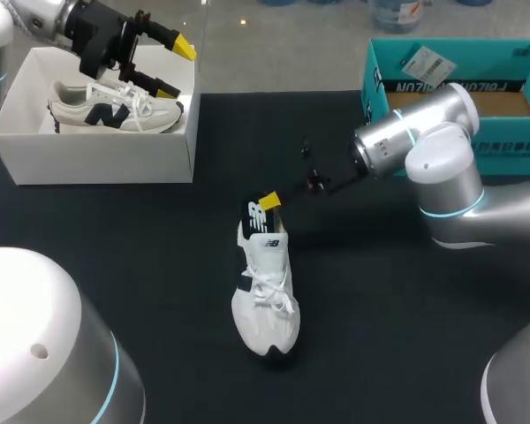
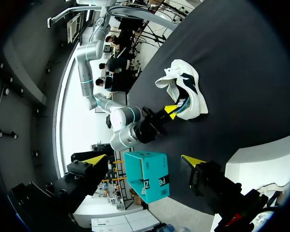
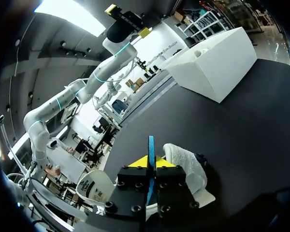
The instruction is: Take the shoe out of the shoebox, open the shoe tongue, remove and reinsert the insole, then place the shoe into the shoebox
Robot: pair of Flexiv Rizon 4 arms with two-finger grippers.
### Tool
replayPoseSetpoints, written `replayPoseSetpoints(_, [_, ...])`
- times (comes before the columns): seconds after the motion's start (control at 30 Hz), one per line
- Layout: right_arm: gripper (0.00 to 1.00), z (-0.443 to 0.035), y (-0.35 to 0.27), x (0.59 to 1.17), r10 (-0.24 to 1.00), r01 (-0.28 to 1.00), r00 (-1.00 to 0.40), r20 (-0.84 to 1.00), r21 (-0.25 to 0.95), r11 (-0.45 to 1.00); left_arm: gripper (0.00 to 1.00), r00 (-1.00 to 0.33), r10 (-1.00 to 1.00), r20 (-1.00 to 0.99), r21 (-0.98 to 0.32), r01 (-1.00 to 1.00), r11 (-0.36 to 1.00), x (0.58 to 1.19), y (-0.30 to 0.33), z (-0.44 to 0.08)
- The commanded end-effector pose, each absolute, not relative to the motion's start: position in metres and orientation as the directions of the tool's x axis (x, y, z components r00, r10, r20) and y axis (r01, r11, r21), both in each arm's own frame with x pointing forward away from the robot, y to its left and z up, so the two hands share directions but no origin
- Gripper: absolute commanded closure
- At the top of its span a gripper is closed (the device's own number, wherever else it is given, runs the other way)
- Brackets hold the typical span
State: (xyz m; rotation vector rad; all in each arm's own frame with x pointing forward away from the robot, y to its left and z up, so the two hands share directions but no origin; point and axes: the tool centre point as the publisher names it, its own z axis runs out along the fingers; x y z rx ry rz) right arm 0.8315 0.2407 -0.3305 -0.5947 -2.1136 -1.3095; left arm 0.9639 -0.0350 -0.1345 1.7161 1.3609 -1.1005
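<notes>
Seemingly the insole step is in hand. On the bench (image 1: 115, 230), the shoe (image 1: 267, 291) lies well apart from the white shoebox (image 1: 97, 163). At the shoe's heel the right pincer (image 3: 151, 163) pinches the blue insole (image 3: 151, 145). The left pincer (image 1: 177, 69) hangs spread over the shoebox. Next, the insole probably needs guiding along the shoe's opening.

Upside-down lettering on teal box (image 1: 495, 55), barcode sticker (image 1: 424, 64) on its flap, logo on shoe (image 1: 267, 300) tongue

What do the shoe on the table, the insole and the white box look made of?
Shoe: matte white fabric upper, woven laces; dark sole looks rubbery. Insole, edge-on in the right gripper: thin blue sheet, probably foam. Box: likely matte white cardboard, thin flat walls, sharp corners.
</notes>
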Motion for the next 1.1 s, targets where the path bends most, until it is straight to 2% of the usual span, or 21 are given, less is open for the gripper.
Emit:
replayPoseSetpoints(0.03, [1.00, -0.339, 0.245, 0.819, 0.076, 0.656, -0.716, 0.694, 0.631, 0.414, 0.00, 0.098, 0.405, -0.909, 0.005, 0.974, -0.226, 0.964, -0.035, -0.134])
replayPoseSetpoints(0.43, [1.00, -0.349, 0.251, 0.794, 0.099, 0.703, -0.674, 0.732, 0.594, 0.392, 0.00, 0.098, 0.405, -0.909, 0.005, 0.974, -0.226, 0.964, -0.035, -0.134])
replayPoseSetpoints(0.47, [0.91, -0.349, 0.250, 0.794, 0.104, 0.702, -0.677, 0.729, 0.597, 0.389, 0.00, 0.098, 0.405, -0.909, 0.005, 0.974, -0.226, 0.964, -0.035, -0.134])
replayPoseSetpoints(0.5, [0.64, -0.346, 0.251, 0.795, 0.109, 0.701, -0.681, 0.725, 0.600, 0.386, 0.00, 0.098, 0.405, -0.909, 0.005, 0.974, -0.226, 0.964, -0.035, -0.134])
replayPoseSetpoints(0.53, [0.24, -0.344, 0.251, 0.796, 0.113, 0.698, -0.686, 0.719, 0.606, 0.381, 0.00, 0.098, 0.405, -0.909, 0.005, 0.974, -0.226, 0.964, -0.035, -0.134])
replayPoseSetpoints(0.57, [0.09, -0.343, 0.250, 0.797, 0.114, 0.697, -0.687, 0.718, 0.607, 0.381, 0.00, 0.098, 0.405, -0.909, 0.005, 0.974, -0.226, 0.964, -0.035, -0.134])
replayPoseSetpoints(0.6, [0.00, -0.341, 0.250, 0.798, 0.118, 0.694, -0.691, 0.713, 0.609, 0.385, 0.00, 0.098, 0.405, -0.909, 0.005, 0.974, -0.226, 0.964, -0.035, -0.134])
replayPoseSetpoints(1.0, [0.00, -0.304, 0.244, 0.818, 0.155, 0.645, -0.747, 0.646, 0.649, 0.403, 0.00, 0.098, 0.405, -0.909, 0.005, 0.974, -0.226, 0.964, -0.035, -0.134])
replayPoseSetpoints(1.1, [0.00, -0.295, 0.243, 0.821, 0.268, 0.706, -0.702, 0.660, 0.595, 0.383, 0.00, 0.098, 0.405, -0.909, 0.005, 0.974, -0.226, 0.964, -0.035, -0.134])
